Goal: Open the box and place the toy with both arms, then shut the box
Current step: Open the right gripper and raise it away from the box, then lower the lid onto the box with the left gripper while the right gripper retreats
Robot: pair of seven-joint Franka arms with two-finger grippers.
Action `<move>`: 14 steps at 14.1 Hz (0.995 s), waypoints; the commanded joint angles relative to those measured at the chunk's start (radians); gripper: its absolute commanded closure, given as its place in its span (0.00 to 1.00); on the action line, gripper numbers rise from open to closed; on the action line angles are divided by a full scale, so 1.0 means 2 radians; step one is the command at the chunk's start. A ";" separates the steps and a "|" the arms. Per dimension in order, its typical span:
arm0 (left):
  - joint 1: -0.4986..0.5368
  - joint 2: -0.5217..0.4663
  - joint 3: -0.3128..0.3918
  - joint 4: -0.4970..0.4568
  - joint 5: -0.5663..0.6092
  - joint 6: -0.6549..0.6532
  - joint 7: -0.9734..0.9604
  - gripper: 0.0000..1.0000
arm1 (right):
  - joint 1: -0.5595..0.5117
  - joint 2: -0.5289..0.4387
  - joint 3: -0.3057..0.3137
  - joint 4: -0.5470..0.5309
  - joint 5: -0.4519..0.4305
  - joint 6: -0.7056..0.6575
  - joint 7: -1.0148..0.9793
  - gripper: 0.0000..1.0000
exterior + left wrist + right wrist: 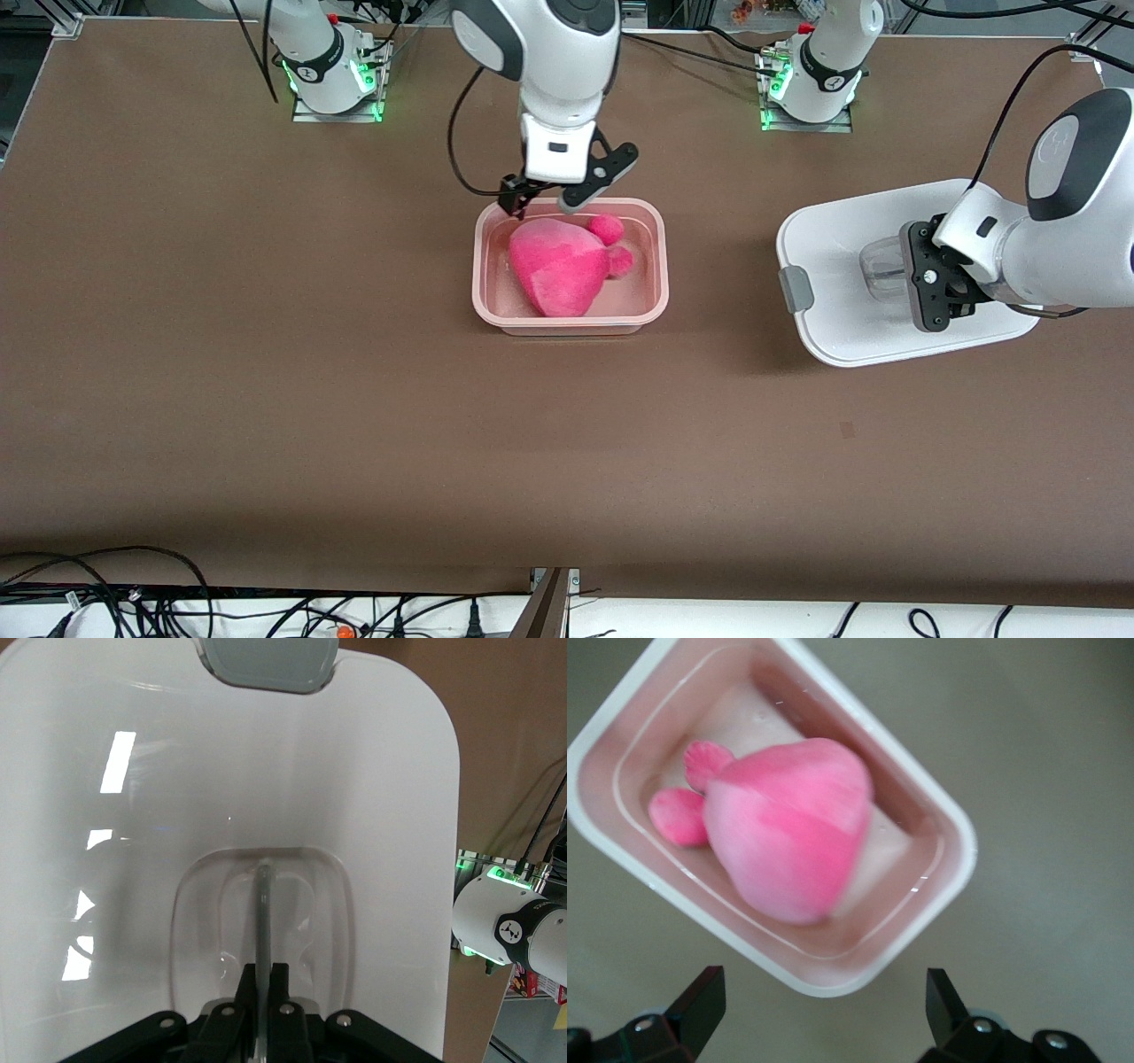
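The box's pinkish tub [659, 266] stands open at the table's middle, and the pink toy [560, 266] lies inside it with its two round ears toward the left arm's end. My right gripper [546, 202] hangs open over the tub's edge nearest the robot bases, holding nothing. In the right wrist view the toy [788, 833] fills part of the tub [943, 873], and the right gripper [824, 1001] spans a corner of it. The white lid [833, 248] lies toward the left arm's end. My left gripper [939, 285] is shut on its clear centre handle [263, 895]; the left gripper [263, 979] pinches the handle's rib.
A grey clip [796, 288] sits on the lid's edge facing the tub, and shows as the grey clip [270, 660] in the left wrist view. Both arm bases [335, 66] glow green along the table's edge. Cables [133, 594] lie by the edge nearest the front camera.
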 commanded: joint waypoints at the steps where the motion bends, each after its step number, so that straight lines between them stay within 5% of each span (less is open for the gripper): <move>1: 0.004 -0.003 -0.002 0.000 -0.011 -0.002 0.010 1.00 | -0.004 -0.018 -0.055 0.001 0.006 -0.038 0.004 0.00; 5: -0.010 0.006 -0.008 0.001 -0.047 -0.002 0.005 1.00 | -0.006 -0.037 -0.203 0.001 0.063 -0.051 -0.002 0.00; 8: -0.085 0.022 -0.007 0.001 -0.061 0.008 0.001 1.00 | -0.012 -0.037 -0.277 0.000 0.102 -0.074 -0.033 0.00; 10: -0.148 0.038 -0.007 0.002 -0.066 0.047 -0.028 1.00 | -0.047 -0.036 -0.293 0.000 0.121 -0.075 -0.053 0.00; 14: -0.259 0.081 -0.007 0.002 -0.065 0.165 -0.109 1.00 | -0.150 -0.037 -0.267 -0.001 0.178 -0.084 -0.074 0.00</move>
